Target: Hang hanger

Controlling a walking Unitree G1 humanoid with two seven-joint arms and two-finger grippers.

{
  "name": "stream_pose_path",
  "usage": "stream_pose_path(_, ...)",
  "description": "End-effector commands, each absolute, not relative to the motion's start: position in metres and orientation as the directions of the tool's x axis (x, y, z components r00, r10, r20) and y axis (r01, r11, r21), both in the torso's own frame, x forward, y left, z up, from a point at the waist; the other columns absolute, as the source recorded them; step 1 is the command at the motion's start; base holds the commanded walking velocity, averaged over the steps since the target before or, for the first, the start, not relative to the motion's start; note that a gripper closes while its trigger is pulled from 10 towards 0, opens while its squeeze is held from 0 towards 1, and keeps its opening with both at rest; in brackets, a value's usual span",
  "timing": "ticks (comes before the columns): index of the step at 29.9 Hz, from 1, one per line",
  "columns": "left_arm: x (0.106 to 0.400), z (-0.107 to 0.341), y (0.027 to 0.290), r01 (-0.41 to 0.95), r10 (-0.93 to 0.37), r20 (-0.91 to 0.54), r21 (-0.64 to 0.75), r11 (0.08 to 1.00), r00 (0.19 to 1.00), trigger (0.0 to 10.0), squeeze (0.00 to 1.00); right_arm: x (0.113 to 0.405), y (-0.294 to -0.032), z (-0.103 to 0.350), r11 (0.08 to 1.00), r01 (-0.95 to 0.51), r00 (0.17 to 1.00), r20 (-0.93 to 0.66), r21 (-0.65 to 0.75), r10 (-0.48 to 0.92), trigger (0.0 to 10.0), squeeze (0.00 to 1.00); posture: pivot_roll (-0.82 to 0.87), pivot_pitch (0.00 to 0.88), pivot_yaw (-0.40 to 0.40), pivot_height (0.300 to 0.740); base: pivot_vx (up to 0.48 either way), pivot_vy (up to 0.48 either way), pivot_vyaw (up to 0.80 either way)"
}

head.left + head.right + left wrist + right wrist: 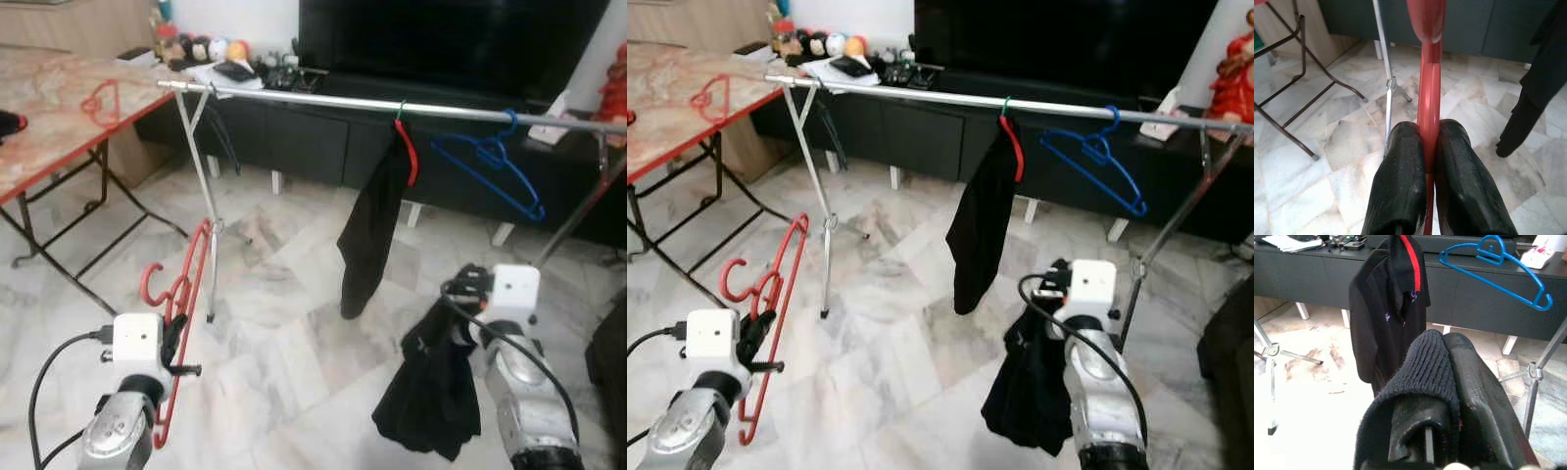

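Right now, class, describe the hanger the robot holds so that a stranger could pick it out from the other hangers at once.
Start at the long silver rail before the dark TV cabinet; below its left end, the left hand pinches a red hanger. Unlike the blue hanger and the one carrying a black shirt on the rail, or the red one on the table, it is held in a hand.

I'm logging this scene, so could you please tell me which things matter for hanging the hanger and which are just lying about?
For the job:
left hand gripping red hanger
right hand gripping black garment
clothes rail

Lying about:
blue hanger
hung black shirt
folding table
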State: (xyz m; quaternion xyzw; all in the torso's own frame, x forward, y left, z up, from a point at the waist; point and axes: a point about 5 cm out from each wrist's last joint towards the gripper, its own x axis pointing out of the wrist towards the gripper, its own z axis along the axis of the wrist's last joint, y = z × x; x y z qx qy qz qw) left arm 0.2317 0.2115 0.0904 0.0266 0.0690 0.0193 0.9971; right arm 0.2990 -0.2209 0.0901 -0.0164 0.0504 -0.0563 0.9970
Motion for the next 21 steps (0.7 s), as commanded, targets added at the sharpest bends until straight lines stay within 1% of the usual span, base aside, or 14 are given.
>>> stream_pose_path(1, 0.2327, 0.0938, 0.208, -0.022, 0.03, -0.127, 0.063, 0.998, 0.991, 10.0, 0.0, 0.2999, -0.2272, 0.099, 0.991, 0.13, 0.988, -0.072, -0.041, -0.133, 10.0, 0.0, -0.03, 0.0, -0.009, 0.74, 0.0, 0.33, 0.0)
stream_pose_path(10, 0.2341, 0.0951, 0.2075, -0.012, 0.02, -0.126, 0.062, 0.998, 0.992, 10.0, 0.0, 0.301, -0.225, 0.1013, 0.99, 0.132, 0.988, -0.079, -0.044, -0.136, 10.0, 0.0, -0.03, 0.0, -0.003, 0.74, 0.0, 0.33, 0.0)
stream_pose_path(17, 0.2347, 0.0952, 0.2072, -0.004, 0.012, -0.131, 0.062, 0.998, 0.991, 10.0, 0.0, 0.3032, -0.2209, 0.1052, 0.991, 0.125, 0.989, -0.073, -0.038, -0.128, 10.0, 0.0, -0.03, 0.0, -0.003, 0.74, 0.0, 0.0, 0.0)
stream_pose_path(21, 0.2359, 0.0966, 0.2071, 0.0, 0.008, -0.127, 0.063, 0.998, 0.992, 10.0, 0.0, 0.3035, -0.2198, 0.106, 0.991, 0.127, 0.989, -0.069, -0.034, -0.129, 10.0, 0.0, -0.03, 0.0, -0.001, 0.74, 0.0, 0.467, 0.0)
